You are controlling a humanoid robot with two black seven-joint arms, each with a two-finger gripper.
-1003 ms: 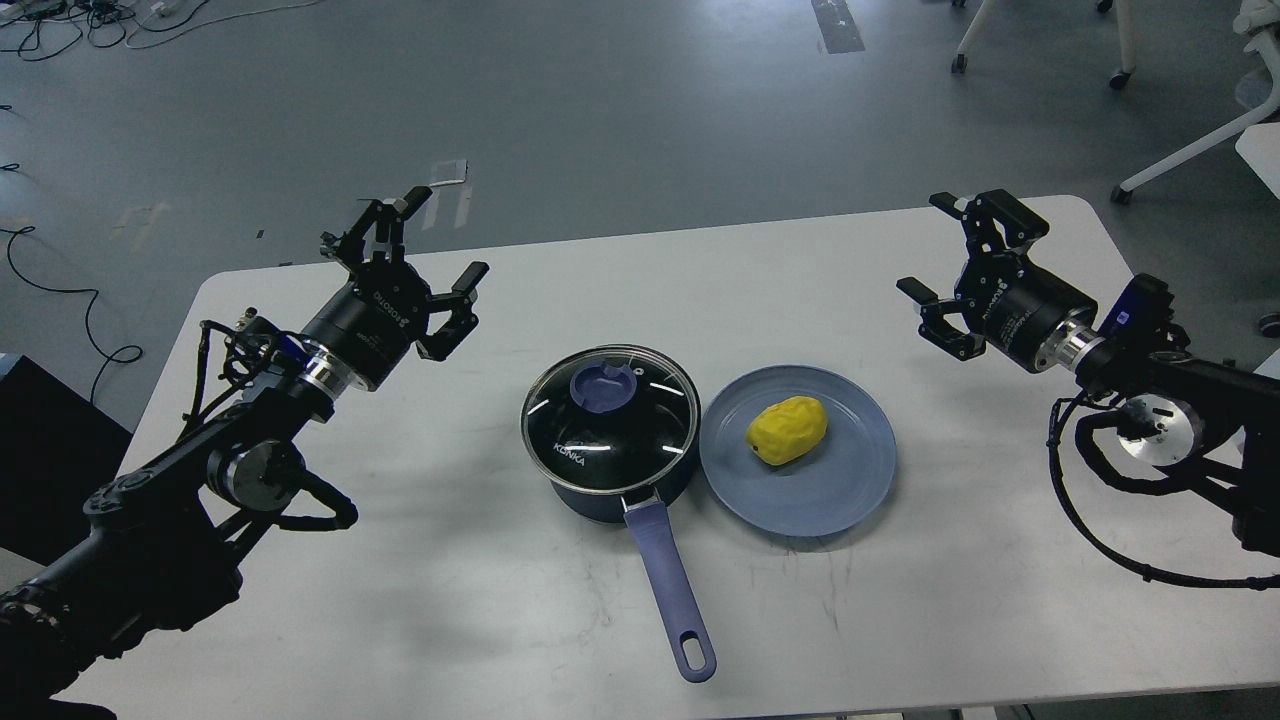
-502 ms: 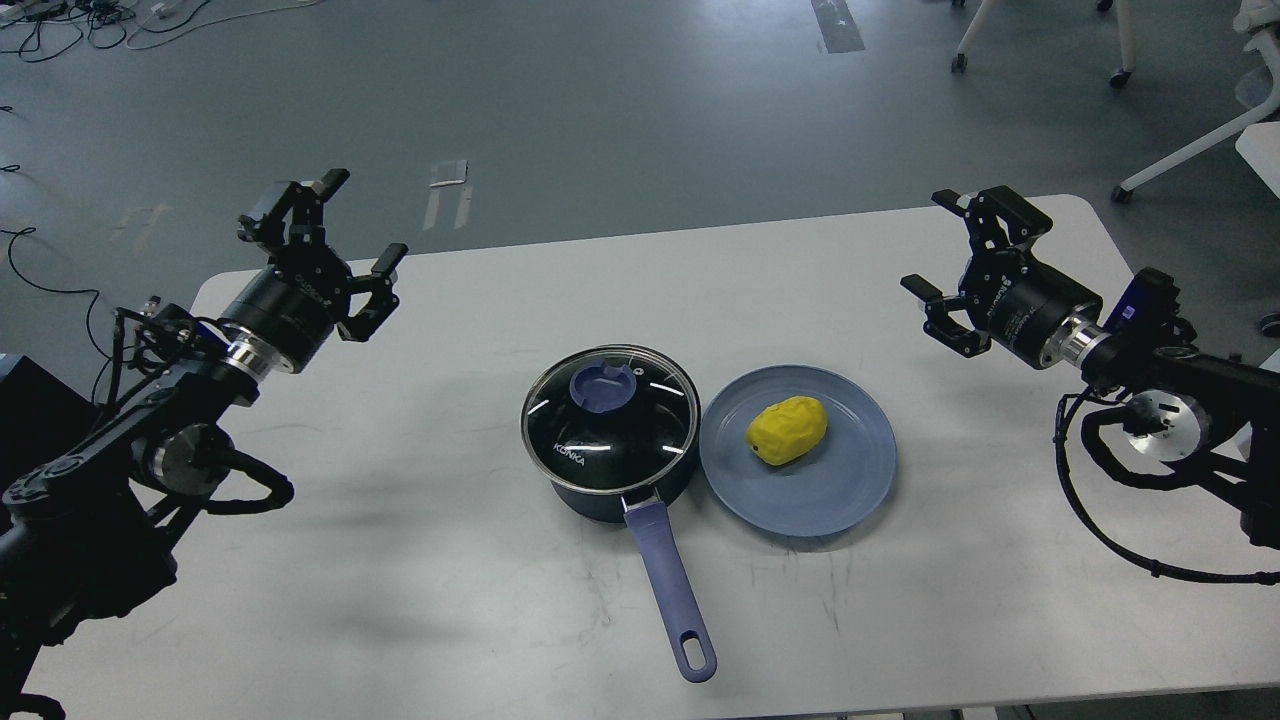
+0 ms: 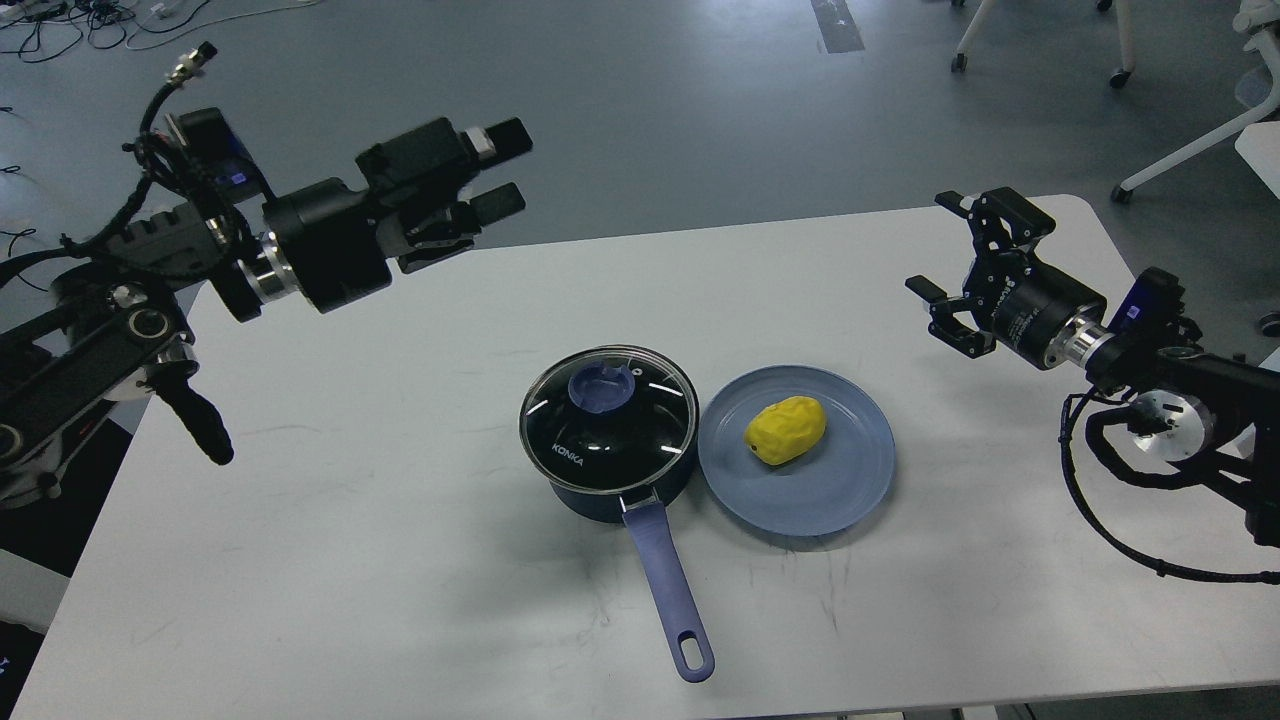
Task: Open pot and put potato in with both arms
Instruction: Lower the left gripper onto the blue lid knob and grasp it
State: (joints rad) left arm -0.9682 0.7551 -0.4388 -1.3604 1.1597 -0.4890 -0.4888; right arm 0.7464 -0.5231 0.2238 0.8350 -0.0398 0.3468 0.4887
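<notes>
While potato (image 3: 786, 430) sits plated, right gripper (image 3: 962, 270) hovers apart — fingers spread.

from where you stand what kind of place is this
Probably a robotics lab or office workspace, not a kitchen: a plain white table on a grey floor, loose cables along the far floor, and wheeled office chair legs at the upper right.

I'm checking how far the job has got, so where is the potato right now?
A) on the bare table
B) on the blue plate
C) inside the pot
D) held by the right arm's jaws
B: the yellow potato lies on the blue plate, just right of the pot, whose lid is on; both arms are away from it with nothing in their jaws.
</notes>
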